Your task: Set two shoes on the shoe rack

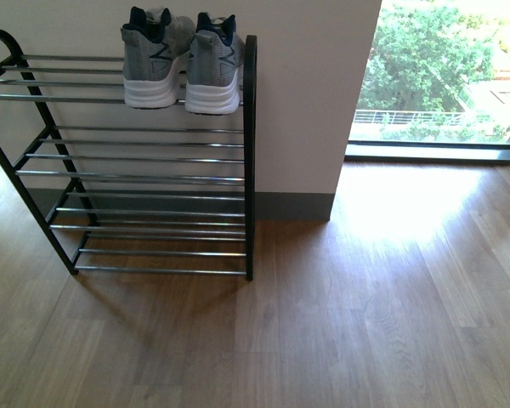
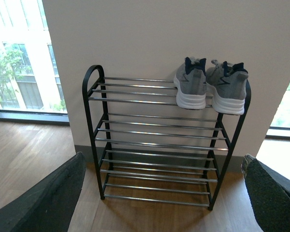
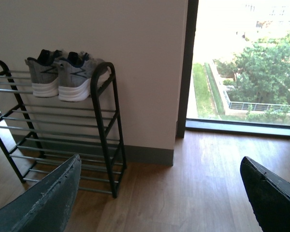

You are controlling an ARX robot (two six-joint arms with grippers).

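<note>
The wooden floor (image 1: 365,297) in front of the robot holds no shoe, and no slides are in view. The shoe rack (image 1: 250,170) stands against the white wall (image 1: 314,85). Both grey knit sneakers (image 1: 214,68) sit side by side at the right end of its top tier, heels outward, soles on the rods.

The left gripper (image 2: 163,159) and the right gripper (image 3: 160,161) hang well back from the rack, each spread wide and empty.

With two shoes racked, I judge the placing done. The next move calls only for keeping both arms clear of the frame.
</note>
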